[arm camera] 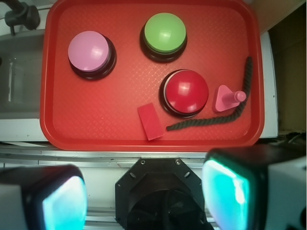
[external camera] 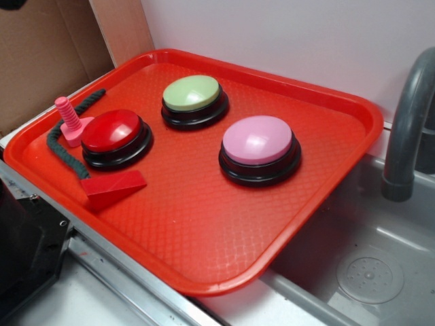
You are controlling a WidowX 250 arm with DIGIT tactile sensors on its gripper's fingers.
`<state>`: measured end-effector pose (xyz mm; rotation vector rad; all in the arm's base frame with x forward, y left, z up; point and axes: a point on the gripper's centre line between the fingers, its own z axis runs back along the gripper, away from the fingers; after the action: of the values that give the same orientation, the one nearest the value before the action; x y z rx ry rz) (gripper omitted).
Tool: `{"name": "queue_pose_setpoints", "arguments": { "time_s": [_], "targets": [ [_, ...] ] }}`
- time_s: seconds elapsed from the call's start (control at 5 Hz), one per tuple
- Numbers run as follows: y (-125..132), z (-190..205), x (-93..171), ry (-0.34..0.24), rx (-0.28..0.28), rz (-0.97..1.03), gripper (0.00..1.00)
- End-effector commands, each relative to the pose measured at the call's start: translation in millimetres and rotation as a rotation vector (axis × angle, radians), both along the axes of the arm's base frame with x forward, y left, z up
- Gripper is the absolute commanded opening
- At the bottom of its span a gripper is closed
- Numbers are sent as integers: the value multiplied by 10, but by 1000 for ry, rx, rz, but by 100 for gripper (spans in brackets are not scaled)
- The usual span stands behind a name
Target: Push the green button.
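The green button (external camera: 192, 93) (arm camera: 165, 32), a pale green dome on a black round base, stands at the far middle of the red tray (external camera: 204, 251) (arm camera: 96, 129). My gripper (arm camera: 146, 196) shows only in the wrist view, high above the table's near edge and short of the tray. Its two fingers (arm camera: 230, 191) stand wide apart with nothing between them. In the exterior view the gripper is out of frame.
On the tray also stand a red-domed button (external camera: 113, 130) (arm camera: 186, 91) and a pink-domed button (external camera: 259, 140) (arm camera: 89, 50). A red wedge block (external camera: 112, 187) (arm camera: 150, 121), a pink bolt (external camera: 71, 122) (arm camera: 229, 98) and a dark rope (external camera: 61, 151) (arm camera: 216, 120) lie near the red button. A grey sink (external camera: 380, 265) with faucet (external camera: 408, 129) adjoins.
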<state>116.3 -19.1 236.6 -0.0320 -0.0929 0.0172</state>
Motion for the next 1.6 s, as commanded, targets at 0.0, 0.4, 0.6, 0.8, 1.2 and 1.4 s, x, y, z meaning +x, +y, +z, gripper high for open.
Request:
{"name": "queue_pose_setpoints", "arguments": {
  "time_s": [0.0,0.4,0.6,0.8,1.2,1.4],
  "targets": [
    [0,0,0,0,0,0,100],
    [701,-440,815,5,60,37,100],
    [878,-736,1301,-64,40,23,100],
    [812,-1178,1548,-39,74,5,100],
    [596,-1745,1646,2,66,-49,100],
    [538,-1841,1730,17,80,-71,100]
  ]
}}
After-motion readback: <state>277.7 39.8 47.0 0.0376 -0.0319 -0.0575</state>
